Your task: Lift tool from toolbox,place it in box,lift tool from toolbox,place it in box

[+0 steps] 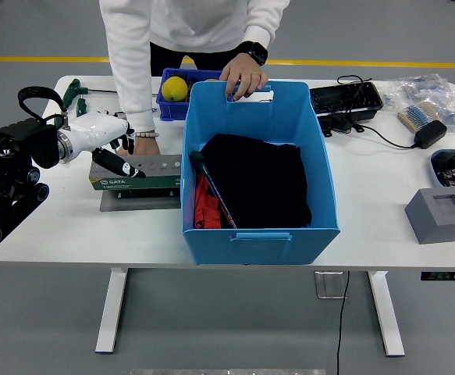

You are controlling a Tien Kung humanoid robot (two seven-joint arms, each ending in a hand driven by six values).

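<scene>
Fingers of the left hand (106,141) curl loosely over the toolbox (136,172), gripping nothing clearly. At three o'clock stands the box (321,156), a tool (211,191) lying inside; a person's hand (244,78) holds its twelve-o'clock rim.

A robotics lab or workshop: grey floor with a yellow line (383,63), white height-adjustable table (367,203), black cabled electronics tray (346,99) well beyond the hand.

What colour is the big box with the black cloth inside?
The box is light blue, clearest in the head view.
</scene>
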